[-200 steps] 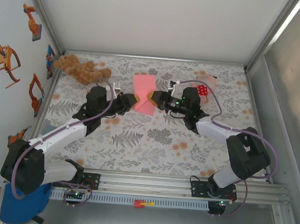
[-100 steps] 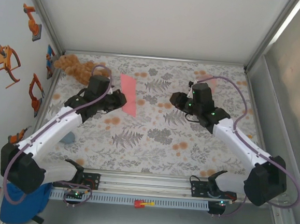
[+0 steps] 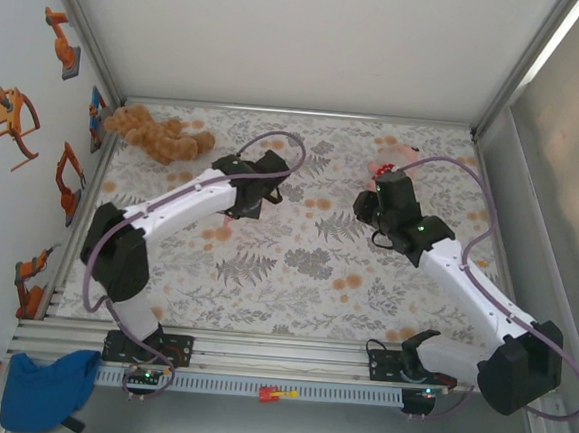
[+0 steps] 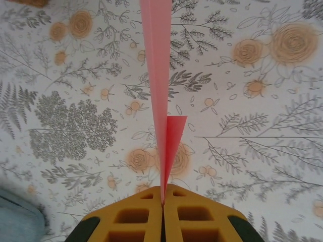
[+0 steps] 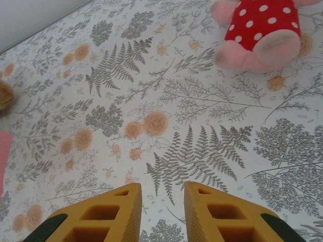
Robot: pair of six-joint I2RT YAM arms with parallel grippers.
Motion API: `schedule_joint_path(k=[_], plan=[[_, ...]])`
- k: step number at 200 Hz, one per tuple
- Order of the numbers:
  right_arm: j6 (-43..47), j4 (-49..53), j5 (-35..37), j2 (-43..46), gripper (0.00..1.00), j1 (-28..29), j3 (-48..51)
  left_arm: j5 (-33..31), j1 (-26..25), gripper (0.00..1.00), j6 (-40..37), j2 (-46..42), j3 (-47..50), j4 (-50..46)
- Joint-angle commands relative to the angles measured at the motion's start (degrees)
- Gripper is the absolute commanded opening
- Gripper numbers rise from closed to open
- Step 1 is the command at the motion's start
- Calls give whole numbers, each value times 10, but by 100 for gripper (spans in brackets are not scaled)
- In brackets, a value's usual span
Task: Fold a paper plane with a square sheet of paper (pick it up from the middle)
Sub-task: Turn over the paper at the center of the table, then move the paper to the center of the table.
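My left gripper (image 4: 162,199) is shut tight on the square sheet of paper (image 4: 156,70), folded and held edge-on over the table (image 4: 267,166), likely pressing its crease; my right gripper (image 5: 161,195) hangs part-open, empty

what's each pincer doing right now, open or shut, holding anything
left pincer: shut on the pink paper, seen edge-on
right pincer: open, holding nothing

Thin matt pink paper (image 4: 159,75), smooth yellow plastic fingers (image 4: 131,222), fuzzy plush toy (image 5: 257,30), matt floral-printed table cover (image 5: 192,126).
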State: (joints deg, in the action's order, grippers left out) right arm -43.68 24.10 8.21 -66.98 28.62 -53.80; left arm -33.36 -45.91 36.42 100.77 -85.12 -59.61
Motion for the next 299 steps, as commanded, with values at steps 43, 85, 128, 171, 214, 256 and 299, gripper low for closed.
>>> schedule_joint_path(k=[43, 85, 128, 171, 214, 256, 299], plan=[[-38, 41, 87, 29, 26, -12, 34, -10, -60, 10, 18, 172, -91, -23], [-44, 54, 95, 36, 25, -16, 46, 176, -54, 25, 26, 168, -38, 121], [-21, 30, 45, 10, 25, -16, 46, 309, -19, 46, 31, 94, 34, 223], [14, -40, -72, -83, 27, 13, 18, 362, 52, 63, 59, -36, 141, 293], [18, -100, -157, -221, 42, 102, -59, 355, 141, 87, 91, -172, 266, 309], [-5, -136, -214, -358, 43, 177, -156, 364, 229, 97, 111, -297, 376, 319], [-8, -103, -204, -457, 49, 200, -245, 374, 285, 96, 113, -365, 415, 295]])
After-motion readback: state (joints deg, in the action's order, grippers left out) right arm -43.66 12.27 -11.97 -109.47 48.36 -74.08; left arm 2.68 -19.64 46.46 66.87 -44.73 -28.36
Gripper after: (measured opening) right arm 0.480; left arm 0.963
